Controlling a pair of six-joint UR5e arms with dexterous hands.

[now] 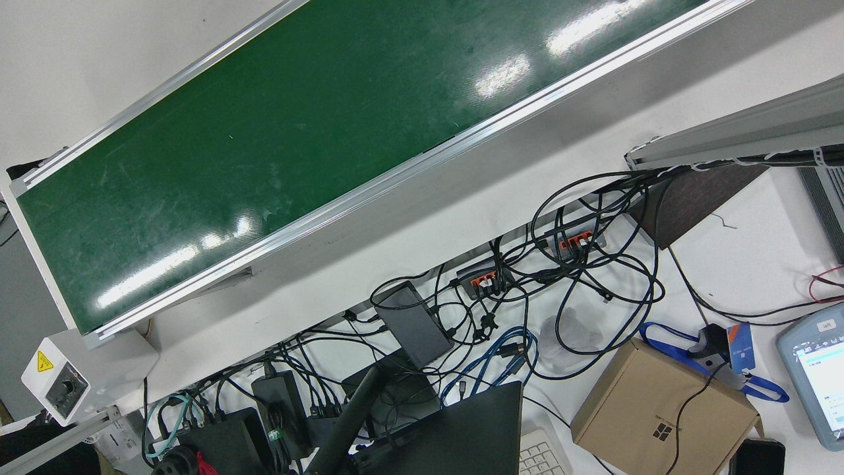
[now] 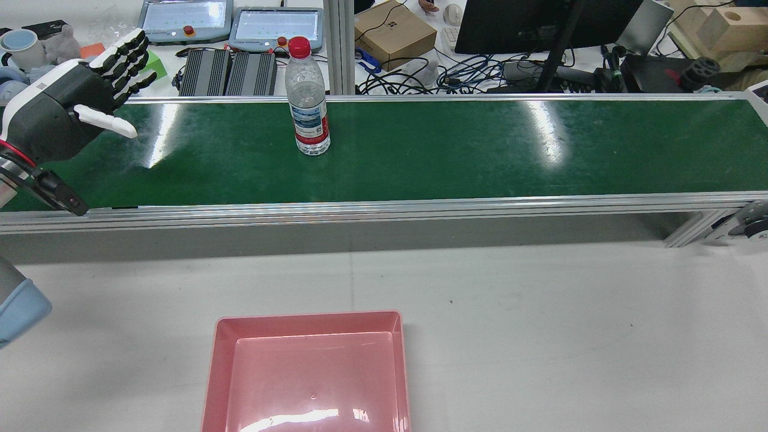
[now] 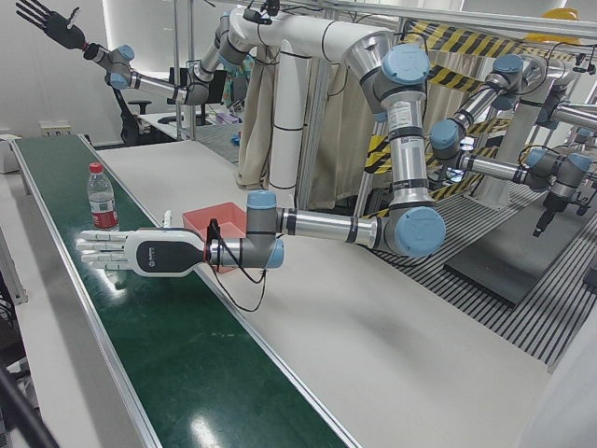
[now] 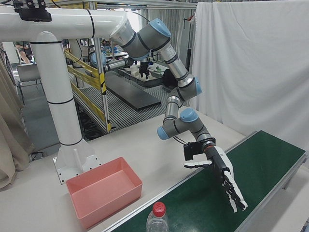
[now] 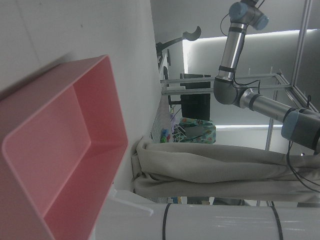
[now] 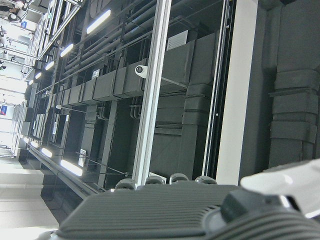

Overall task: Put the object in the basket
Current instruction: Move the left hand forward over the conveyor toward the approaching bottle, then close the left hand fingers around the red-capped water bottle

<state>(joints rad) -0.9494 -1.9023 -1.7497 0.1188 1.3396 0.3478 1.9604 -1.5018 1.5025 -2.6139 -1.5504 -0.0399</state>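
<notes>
Fingers (image 2: 129,54) of the left hand (image 2: 66,111) are spreading apart at the far left of the rear view, stretched out straight and gripping nothing. The palm is facing sideways along the green conveyor belt (image 2: 450,150), and the hand is hovering above the belt's left end without touching it. In the left-front view the same hand (image 3: 140,252) is lying flat and level over the belt, with the arm reaching in from the white table (image 2: 540,330).

Moving rightward along the belt, the water bottle (image 2: 307,102) is standing upright on the green surface, midway between the rails. It is wearing a red cap and a red, white and blue label. It is sitting well apart from the open left hand, with bare belt between them. The right-front view is catching only its cap and shoulders (image 4: 157,220) at the bottom edge.

Nearer the robot, and roughly in line with the bottle, the pink basket (image 2: 309,316) is resting on the table, holding nothing. The left hand's camera is looking into it (image 5: 60,150).

To the right of the bottle the belt is running on bare, reflecting the ceiling lights.

The right hand (image 3: 44,19) is showing only in the left-front view, raised high above the station with its dark fingers fanning out and holding nothing.
</notes>
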